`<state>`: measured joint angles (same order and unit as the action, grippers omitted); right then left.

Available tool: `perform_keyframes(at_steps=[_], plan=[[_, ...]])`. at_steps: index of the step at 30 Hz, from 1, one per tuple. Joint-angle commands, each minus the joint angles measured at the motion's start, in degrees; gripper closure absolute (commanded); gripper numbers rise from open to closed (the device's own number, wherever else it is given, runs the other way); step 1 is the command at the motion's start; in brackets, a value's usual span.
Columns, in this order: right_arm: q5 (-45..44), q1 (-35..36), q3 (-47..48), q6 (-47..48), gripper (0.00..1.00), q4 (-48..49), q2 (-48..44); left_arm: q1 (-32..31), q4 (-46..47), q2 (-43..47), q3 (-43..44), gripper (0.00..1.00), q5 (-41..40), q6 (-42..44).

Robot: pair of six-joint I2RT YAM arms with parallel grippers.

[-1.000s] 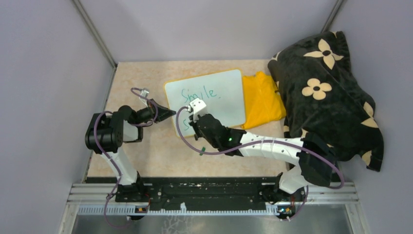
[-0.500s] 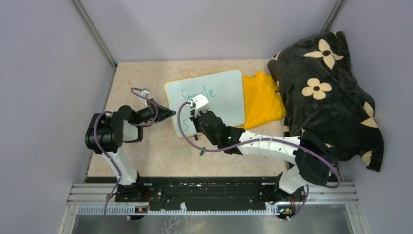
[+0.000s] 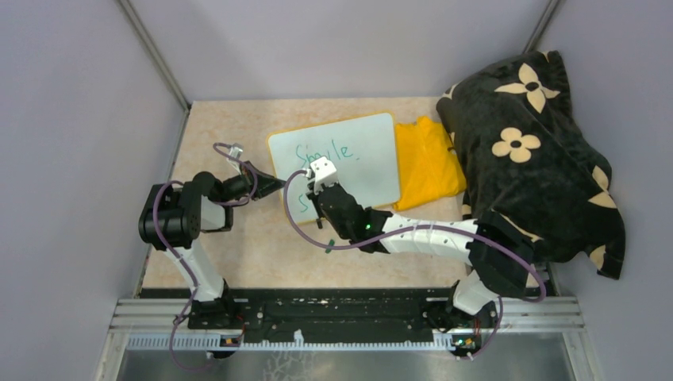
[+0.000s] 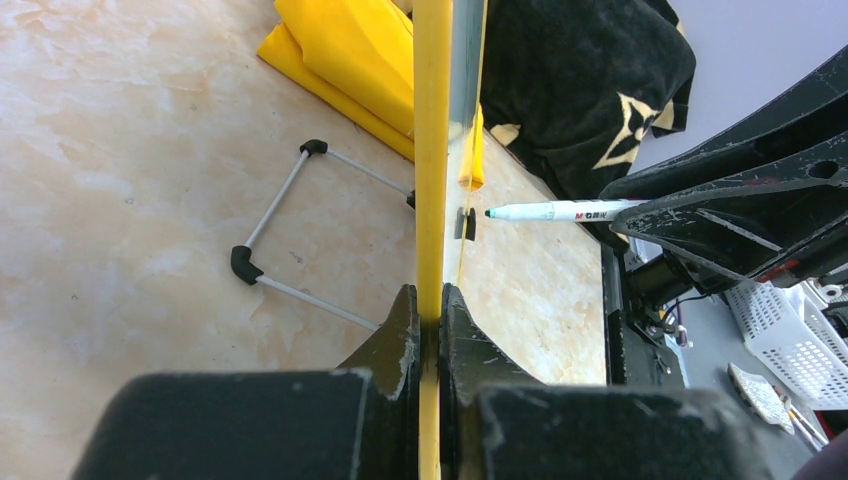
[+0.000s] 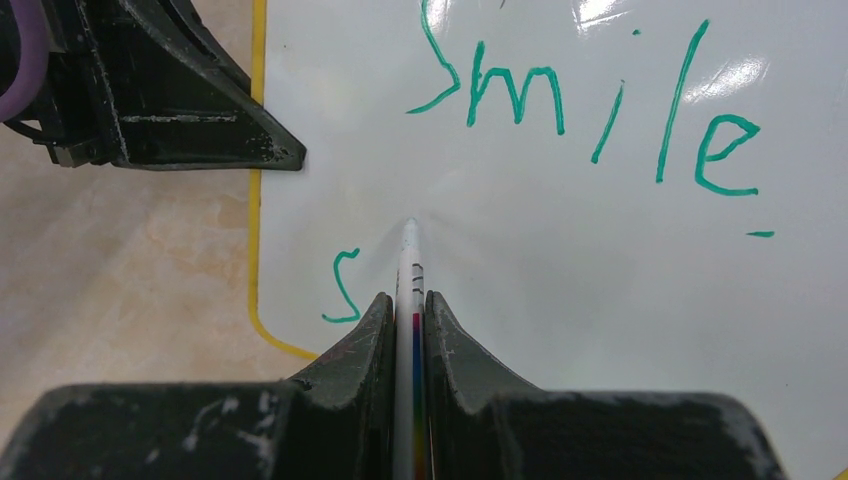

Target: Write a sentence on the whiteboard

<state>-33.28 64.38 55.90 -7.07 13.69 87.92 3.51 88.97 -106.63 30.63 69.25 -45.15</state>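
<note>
Grips a pen (image 5: 408,262) in the right pincer (image 5: 405,300), jaws drawn in tight on the barrel so the tip points straight ahead. Meets, or all but meets, the whiteboard (image 5: 560,330) just ahead of the fingers, with a lone green "s" close by on the left; probably about to start the next letter of the second line. Shows the sentence (image 5: 515,95) further ahead: "Smile." finished, the lower line barely begun. Pinches the whiteboard's yellow left edge in the left pincer (image 4: 431,300), jaws shut on the frame, likely to steady the propped whiteboard against the pen's push. Leaves a yellow cloth (image 3: 427,159) and a black flowered blanket (image 3: 540,135) off to the right, beyond the whiteboard. Cannot tell whether the tip truly touches. Hides the lower part of the whiteboard under the right arm from above.
</note>
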Motion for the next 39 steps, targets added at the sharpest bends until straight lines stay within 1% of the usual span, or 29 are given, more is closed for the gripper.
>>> perform_keyframes(at_steps=[1, 19, 27, 39], plan=[[-0.8, 0.5, 0.3, -0.1, 1.0, 3.3, 0.8, -0.8, 13.0, -1.7, 0.2, 1.0, 0.0, 2.1], [4.3, 0.6, -1.7, -1.4, 1.0, 3.7, 0.0, -0.8, 12.9, -1.9, 0.2, 1.0, 0.0, 2.0], [3.5, 1.4, -3.5, -1.3, 1.0, 4.4, -0.9, -0.9, 12.8, -2.1, 0.4, 1.0, -0.2, 1.8], [3.4, 1.5, -2.9, -1.2, 1.0, 4.1, -0.5, -0.9, 12.9, -2.0, 0.4, 1.0, -0.2, 1.6]])
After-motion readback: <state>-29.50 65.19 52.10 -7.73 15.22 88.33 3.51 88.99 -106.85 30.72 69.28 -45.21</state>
